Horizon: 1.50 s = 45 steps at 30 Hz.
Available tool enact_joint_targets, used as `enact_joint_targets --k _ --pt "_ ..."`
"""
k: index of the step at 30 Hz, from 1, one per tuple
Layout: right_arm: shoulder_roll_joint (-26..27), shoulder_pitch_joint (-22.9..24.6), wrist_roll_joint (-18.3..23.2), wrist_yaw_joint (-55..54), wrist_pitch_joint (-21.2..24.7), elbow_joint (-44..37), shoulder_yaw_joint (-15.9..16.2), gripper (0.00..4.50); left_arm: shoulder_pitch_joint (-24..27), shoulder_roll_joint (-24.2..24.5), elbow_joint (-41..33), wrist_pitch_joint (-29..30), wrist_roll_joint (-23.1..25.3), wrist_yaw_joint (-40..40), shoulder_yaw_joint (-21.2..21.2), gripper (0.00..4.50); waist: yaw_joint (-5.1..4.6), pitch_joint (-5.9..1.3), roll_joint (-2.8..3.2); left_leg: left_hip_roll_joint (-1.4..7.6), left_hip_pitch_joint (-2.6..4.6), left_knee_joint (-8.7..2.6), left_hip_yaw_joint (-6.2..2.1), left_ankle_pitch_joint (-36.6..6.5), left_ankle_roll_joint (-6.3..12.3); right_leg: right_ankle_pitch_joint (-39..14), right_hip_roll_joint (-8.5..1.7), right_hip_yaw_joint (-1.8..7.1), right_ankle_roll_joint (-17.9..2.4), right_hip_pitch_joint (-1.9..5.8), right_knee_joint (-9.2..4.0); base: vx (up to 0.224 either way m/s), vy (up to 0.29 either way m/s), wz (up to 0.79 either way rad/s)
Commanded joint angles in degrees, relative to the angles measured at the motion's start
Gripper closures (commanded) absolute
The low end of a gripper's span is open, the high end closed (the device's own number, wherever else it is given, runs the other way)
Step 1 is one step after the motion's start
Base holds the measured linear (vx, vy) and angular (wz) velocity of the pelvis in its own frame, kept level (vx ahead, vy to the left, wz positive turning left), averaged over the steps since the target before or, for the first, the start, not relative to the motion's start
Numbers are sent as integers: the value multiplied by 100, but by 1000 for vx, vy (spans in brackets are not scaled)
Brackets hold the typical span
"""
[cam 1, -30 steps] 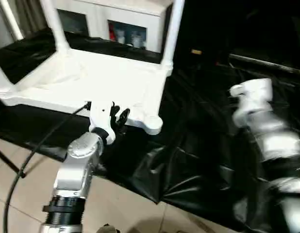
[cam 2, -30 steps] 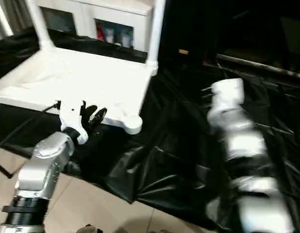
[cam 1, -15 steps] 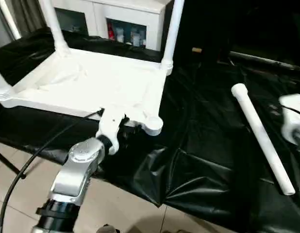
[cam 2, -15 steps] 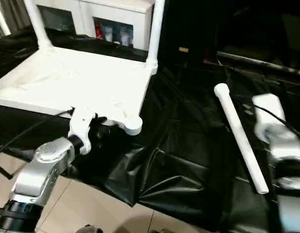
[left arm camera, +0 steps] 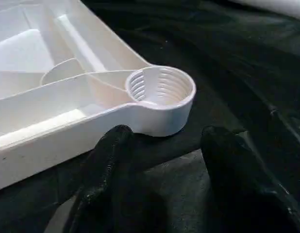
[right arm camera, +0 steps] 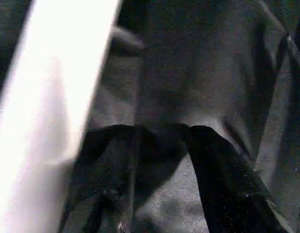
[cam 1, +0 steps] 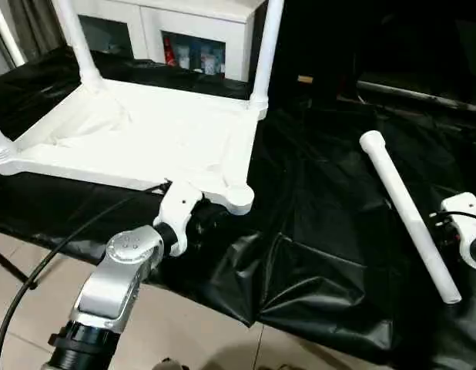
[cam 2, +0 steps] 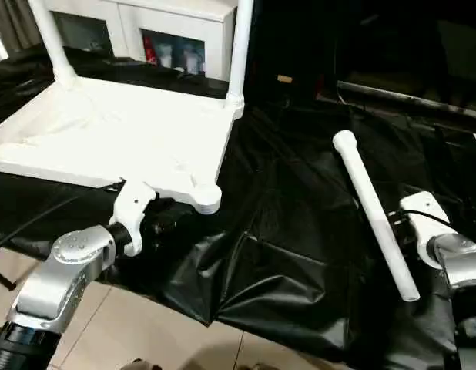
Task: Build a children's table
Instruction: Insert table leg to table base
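One loose leg (cam 1: 409, 213) is the piece the coming move likely turns on. It lies flat on the black sheet (cam 1: 315, 231) covering the desk, on the right. Its long axis runs from a near end toward the front edge of the desk to a flared far end pointing up and a little left. The right pincer (right arm camera: 155, 165) sits just beside the near half of that leg, on its right; its fingers (right arm camera: 223, 184) stand partly apart with only black sheet between them, holding nothing. This arm is clearly the nearer one to the leg.

On the near left, the left pincer (left arm camera: 164, 160) hovers at the near right corner of the table top (cam 1: 145, 139), just short of the empty corner socket (left arm camera: 162, 90). Its two fingers stand about half open, one on each side below the socket, gripping nothing that I can see.

The table top is white plastic, lying upside down with its ribbed underside up, and the empty socket shows ridges inside its round wall. Farther back, three white legs (cam 1: 265, 50) already stand upright in the other corners. My guess is that the loose leg must go leftward to the empty socket.
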Motion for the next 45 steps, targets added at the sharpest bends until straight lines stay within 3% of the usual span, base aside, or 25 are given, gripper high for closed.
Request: enact_joint_targets --k 1,4,11,14,21,23,24,27,29,39,45 --pt "-59 68 48 167 180 -277 79 274 -76 -2 -64 27 -53 -45 -81 190 4 -362 -59 28 58 -312 33 -1714 296 -2234 -254 123 -763 250 -614 0 0 0" --pt "1 271 242 528 518 -882 203 274 -132 25 -45 2 -32 -61 -121 190 2 -363 -62 38 61 -320 24 -1732 302 -2313 -265 122 -748 245 -620 0 0 0" --pt "143 512 568 918 1199 -2125 158 274 -183 73 -75 -30 41 -74 -135 190 29 -372 -74 58 64 -333 17 -1572 318 -2082 -275 148 -777 255 -592 0 0 0" --pt "137 543 593 1030 1300 -2349 222 274 -185 84 -75 -42 55 -53 -147 190 41 -366 -61 61 79 -331 22 -1583 278 -2115 -284 152 -816 243 -598 0 0 0" --pt "252 601 739 1443 1583 -2903 591 274 -233 84 -14 -107 136 -22 -209 190 53 -362 -83 71 72 -342 14 -1530 272 -2137 -303 163 -770 250 -587 0 0 0" --pt "407 570 730 1475 1637 -2978 737 274 -307 43 84 -114 183 10 -264 190 54 -361 -116 69 59 -346 11 -1480 264 -2163 -311 162 -749 252 -578 0 0 0" --pt "449 559 735 1482 1650 -2995 766 274 -332 35 122 -122 204 21 -285 190 54 -365 -101 71 73 -339 14 -1504 250 -2195 -311 163 -737 238 -590 0 0 0" --pt "643 459 778 1326 1686 -2991 664 274 -400 -30 222 -123 232 26 -382 190 58 -366 -154 73 68 -346 12 -1507 217 -2248 -318 165 -684 241 -593 0 0 0" --pt "870 282 824 1120 1633 -2911 564 274 -532 -171 397 -159 269 -12 -562 190 66 -368 -126 72 77 -354 10 -1467 196 -2205 -321 172 -694 229 -587 0 0 0" --pt "1025 173 955 1061 1587 -3073 438 274 -716 -422 547 -231 282 21 -702 190 105 -396 -111 74 66 -346 16 -1227 171 -1554 -321 185 -857 286 -520 0 0 0" --pt "1080 -55 1189 1022 1695 -2978 161 274 -755 -439 637 -247 314 -6 -730 190 90 -396 -118 67 73 -347 19 -1314 154 -1615 -324 183 -877 297 -527 0 0 0"
